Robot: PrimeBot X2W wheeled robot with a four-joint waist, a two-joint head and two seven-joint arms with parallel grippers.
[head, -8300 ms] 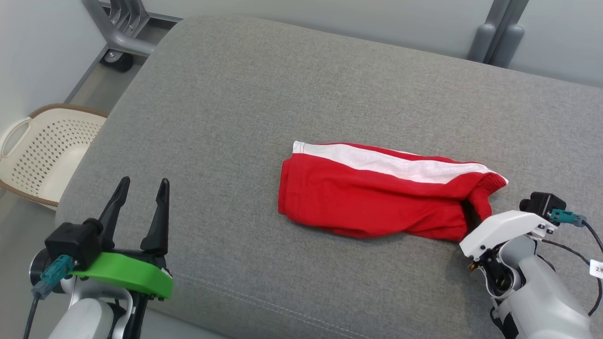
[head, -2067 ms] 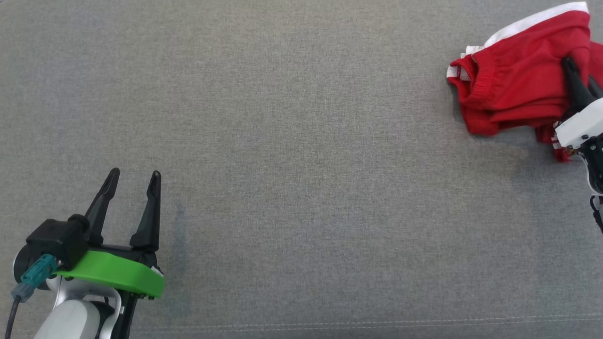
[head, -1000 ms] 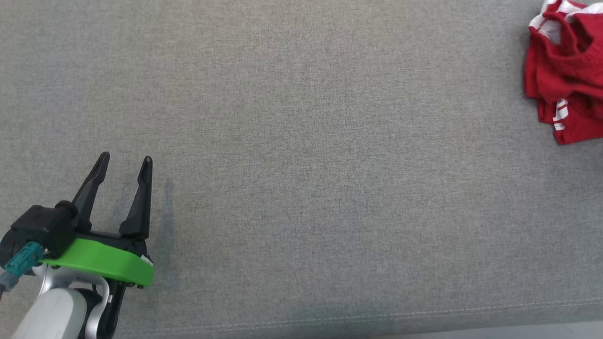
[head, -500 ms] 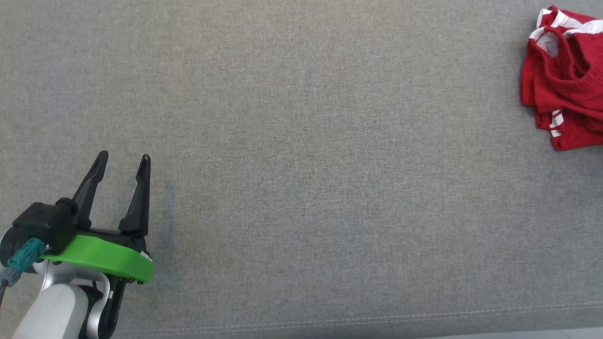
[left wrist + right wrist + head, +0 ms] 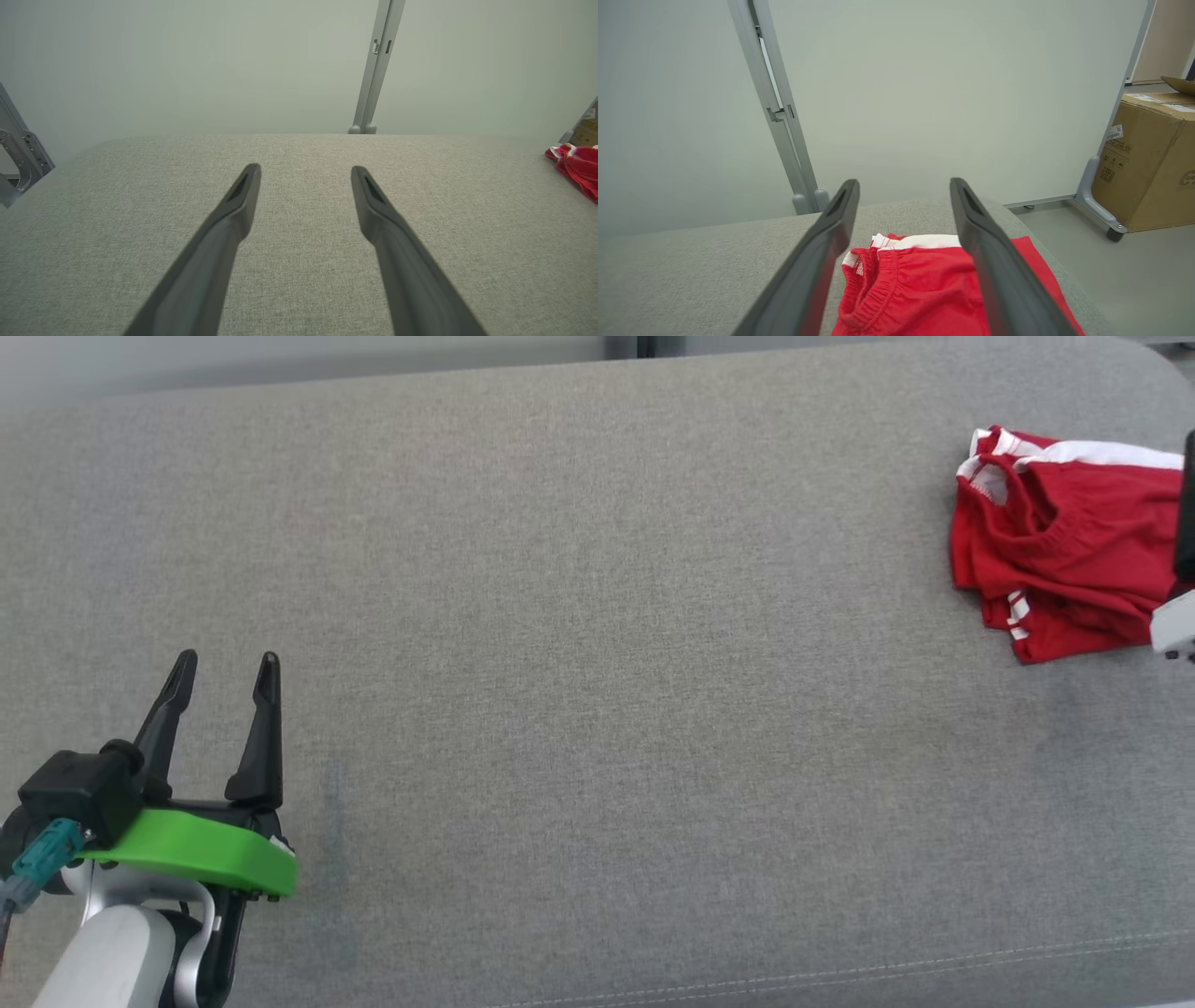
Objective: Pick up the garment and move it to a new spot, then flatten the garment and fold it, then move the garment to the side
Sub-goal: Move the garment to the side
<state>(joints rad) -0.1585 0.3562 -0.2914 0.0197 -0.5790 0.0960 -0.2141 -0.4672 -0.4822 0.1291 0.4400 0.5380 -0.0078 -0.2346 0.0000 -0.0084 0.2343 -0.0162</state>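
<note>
At the bench's (image 5: 597,663) right end, red shorts (image 5: 1055,551) lie folded below my open right hand (image 5: 903,186); I'd draw back next, hands empty.

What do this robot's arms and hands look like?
The left tool has two long, tapering black fingers on a bright green plate, with a teal cable plug beside it, above a pale grey forearm. The right tool has the same dark fingers on a white plate.
</note>
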